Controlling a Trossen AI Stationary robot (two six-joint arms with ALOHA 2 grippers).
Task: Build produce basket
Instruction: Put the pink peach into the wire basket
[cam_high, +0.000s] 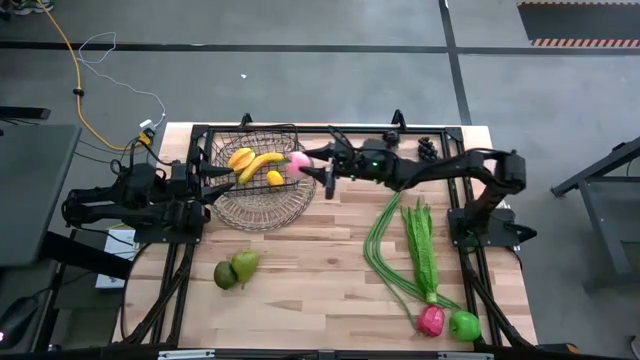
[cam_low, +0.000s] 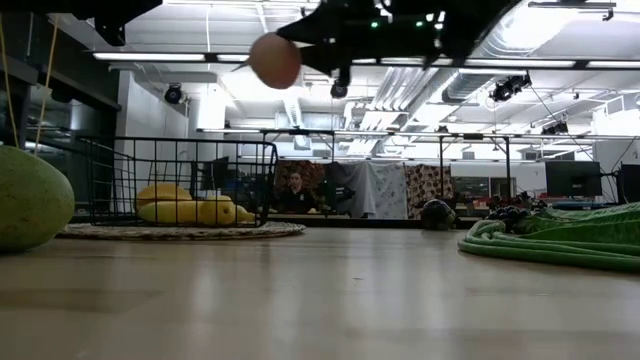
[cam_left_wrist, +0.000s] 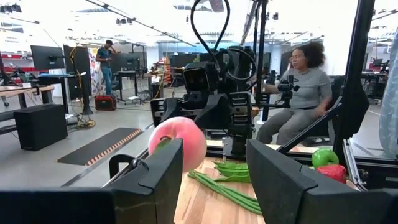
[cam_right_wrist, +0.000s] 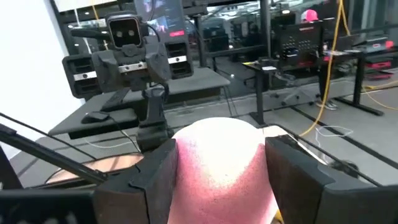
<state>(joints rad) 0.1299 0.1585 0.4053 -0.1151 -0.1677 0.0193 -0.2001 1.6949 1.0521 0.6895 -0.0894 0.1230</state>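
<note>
1. The right gripper (cam_high: 303, 165) is clamped on a pink peach (cam_high: 297, 161), fingers pressing both its sides, so the fruit hangs clear of the table (cam_high: 320, 270)
2. It holds the peach high above the basket's near rim, seemingly so it can be lowered in without snagging the wire
3. The basket (cam_high: 255, 205) sits at the table's back left and holds a banana (cam_high: 262, 165) and other yellow fruit
4. The left gripper (cam_high: 212, 192) waits beside the basket's left edge, fingers partly apart and holding nothing
5. An avocado and another green fruit lie in front of the basket; beans (cam_high: 385, 255), greens (cam_high: 420, 245), a pepper (cam_high: 431, 320) and an apple (cam_high: 464, 324) lie on the right, likely awaiting loading
</note>
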